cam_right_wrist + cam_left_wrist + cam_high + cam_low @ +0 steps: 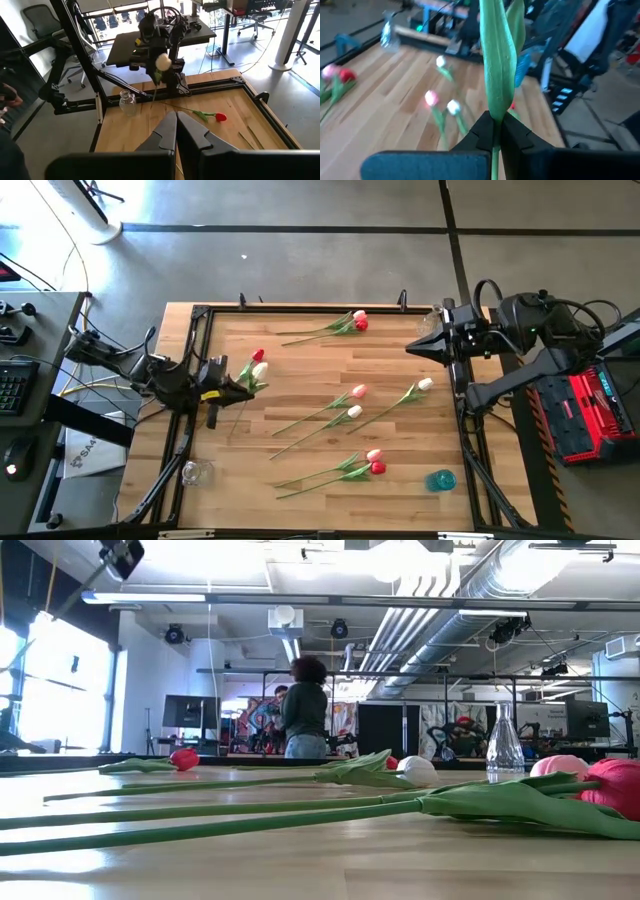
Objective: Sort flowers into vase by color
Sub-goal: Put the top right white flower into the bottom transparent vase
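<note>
My left gripper (243,387) is at the table's left side, shut on a white-headed flower (162,61). The flower's green leaf (497,65) rises from between the fingers. A red flower (258,356) lies on the table just beyond it. Several more flowers lie flat on the wood: a pink and red pair (355,321) at the far edge, pink (358,391) and white ones (354,412) in the middle, and a pink and red pair (375,462) near the front. My right gripper (412,348) hangs shut above the far right corner, holding nothing. My left gripper pinches the white flower's stem at the base of its leaves (495,116) between its two fingers. The fingers come nearly level from the table's left side and lie across the stem. The flower stands about upright, head up, with its thin stem (153,90) hanging below, lifted off the table.
A clear glass vase (195,472) stands at the near left corner, a blue vase (440,480) at the near right, and a clear bottle vase (432,320) at the far right. A black frame (300,309) runs around the table. A person (303,710) stands in the room beyond.
</note>
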{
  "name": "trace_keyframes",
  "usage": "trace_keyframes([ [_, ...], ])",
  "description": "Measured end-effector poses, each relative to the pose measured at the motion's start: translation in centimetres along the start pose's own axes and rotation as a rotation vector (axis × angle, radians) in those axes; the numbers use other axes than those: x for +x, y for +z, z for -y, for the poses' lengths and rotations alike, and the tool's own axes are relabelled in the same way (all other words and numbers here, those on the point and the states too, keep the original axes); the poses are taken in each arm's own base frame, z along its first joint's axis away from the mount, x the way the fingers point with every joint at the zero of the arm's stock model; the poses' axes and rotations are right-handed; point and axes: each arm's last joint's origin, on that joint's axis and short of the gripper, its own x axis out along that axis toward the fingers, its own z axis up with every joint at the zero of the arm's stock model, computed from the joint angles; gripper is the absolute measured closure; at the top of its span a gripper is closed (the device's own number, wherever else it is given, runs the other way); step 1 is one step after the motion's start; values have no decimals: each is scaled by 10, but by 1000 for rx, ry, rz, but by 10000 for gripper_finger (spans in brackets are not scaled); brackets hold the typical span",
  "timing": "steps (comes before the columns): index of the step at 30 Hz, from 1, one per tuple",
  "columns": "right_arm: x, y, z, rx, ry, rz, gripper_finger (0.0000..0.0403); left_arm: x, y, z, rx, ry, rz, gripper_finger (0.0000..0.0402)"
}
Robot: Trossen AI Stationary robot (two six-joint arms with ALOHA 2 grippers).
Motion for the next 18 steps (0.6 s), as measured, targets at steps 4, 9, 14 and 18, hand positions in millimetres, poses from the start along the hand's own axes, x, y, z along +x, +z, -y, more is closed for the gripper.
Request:
trace_keyframes([
  [4,0,0,0,0,0,0,402,-2,2,6,10,-47,24,401],
  [9,0,0,0,0,0,0,402,0,0,10,-3,-64,18,401],
  [14,0,0,0,0,0,0,402,2,0,17,1,-101,27,401],
  [18,0,0,0,0,0,0,402,5,-3,21,-3,-112,8,401],
])
